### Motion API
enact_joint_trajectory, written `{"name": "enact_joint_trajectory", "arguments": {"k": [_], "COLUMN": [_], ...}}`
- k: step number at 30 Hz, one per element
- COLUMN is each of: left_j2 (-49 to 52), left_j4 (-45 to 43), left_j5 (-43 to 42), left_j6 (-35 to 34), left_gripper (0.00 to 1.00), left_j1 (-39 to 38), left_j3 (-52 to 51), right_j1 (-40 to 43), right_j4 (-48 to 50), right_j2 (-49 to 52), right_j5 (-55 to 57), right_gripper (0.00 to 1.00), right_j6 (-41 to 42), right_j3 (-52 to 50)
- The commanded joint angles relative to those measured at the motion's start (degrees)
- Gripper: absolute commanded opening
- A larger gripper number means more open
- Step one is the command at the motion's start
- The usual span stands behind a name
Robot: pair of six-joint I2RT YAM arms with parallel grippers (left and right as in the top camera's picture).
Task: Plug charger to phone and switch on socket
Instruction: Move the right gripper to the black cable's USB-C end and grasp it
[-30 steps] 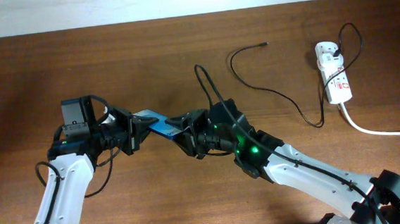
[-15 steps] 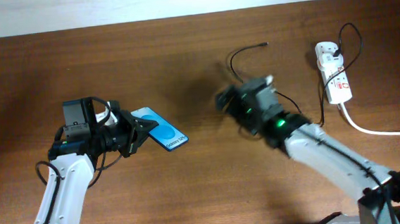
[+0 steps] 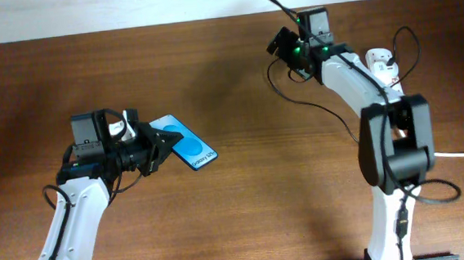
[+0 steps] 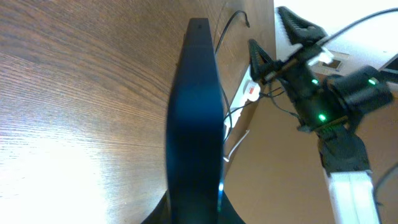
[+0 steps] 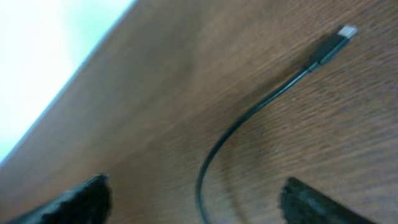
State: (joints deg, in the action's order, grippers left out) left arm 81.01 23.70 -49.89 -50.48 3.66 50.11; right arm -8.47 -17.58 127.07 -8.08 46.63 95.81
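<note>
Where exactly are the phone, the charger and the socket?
phone (image 3: 186, 146): overhead view, blue screen's middle.
charger (image 5: 328, 47): right wrist view, black connector end.
socket (image 3: 387, 70): overhead view, white body's upper part.

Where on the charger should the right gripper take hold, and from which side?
Grip the charger at its black connector housing, behind the metal tip. It lies flat on the table, so the open right gripper should probably descend from above, straddling it.
</note>
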Motion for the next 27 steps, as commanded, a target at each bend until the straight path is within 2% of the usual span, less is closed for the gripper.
{"name": "enact_joint_trajectory", "arguments": {"k": [1,3,4,8,10,12,16,21,24,26,27], "left_j2": [-0.22,-0.22,-0.22,-0.22,-0.22,-0.22,-0.22,-0.22,-0.22,-0.22,-0.22], "left_j4": [-0.28,-0.28,-0.28,0.42,0.76,0.79,0.79,0.79,0.79,0.79,0.76], "left_j5": [-0.20,0.22,0.17,0.17,0.17,0.17,0.17,0.17,0.17,0.17,0.20], "left_j6": [0.87,0.90,0.90,0.87,0.90,0.90,0.90,0.90,0.90,0.90,0.90], "left_gripper": [0.00,0.00,0.00,0.00,0.00,0.00,0.00,0.00,0.00,0.00,0.00], "left_j1": [0.09,0.09,0.09,0.09,0.09,0.09,0.09,0.09,0.09,0.09,0.09], "left_j3": [0.17,0.17,0.17,0.17,0.17,0.17,0.17,0.17,0.17,0.17,0.17], "right_j1": [-2.89,-4.76,-5.84,-7.61,-7.54,-7.08,-6.34,-8.07,-10.82,-13.05,-14.64], "right_j4": [0.42,0.46,0.44,-0.72,-3.10,-6.67,-18.53,-53.16,-59.19,-58.55,-57.96], "right_j2": [5.55,7.32,7.93,8.02,8.00,7.52,3.06,-1.97,-1.97,-1.97,-1.97], "right_j5": [-0.39,0.66,1.70,5.55,6.64,7.45,7.50,7.45,7.50,7.45,6.80], "right_gripper": [0.81,0.77,0.71,0.32,0.16,0.06,0.04,0.04,0.04,0.05,0.09], "right_j6": [-5.09,-5.99,-6.19,-6.19,-6.19,-7.54,-15.10,-16.41,-16.44,-16.44,-18.71], "right_j3": [2.14,2.14,2.14,2.14,2.14,2.14,2.16,1.90,0.72,0.74,0.74]}}
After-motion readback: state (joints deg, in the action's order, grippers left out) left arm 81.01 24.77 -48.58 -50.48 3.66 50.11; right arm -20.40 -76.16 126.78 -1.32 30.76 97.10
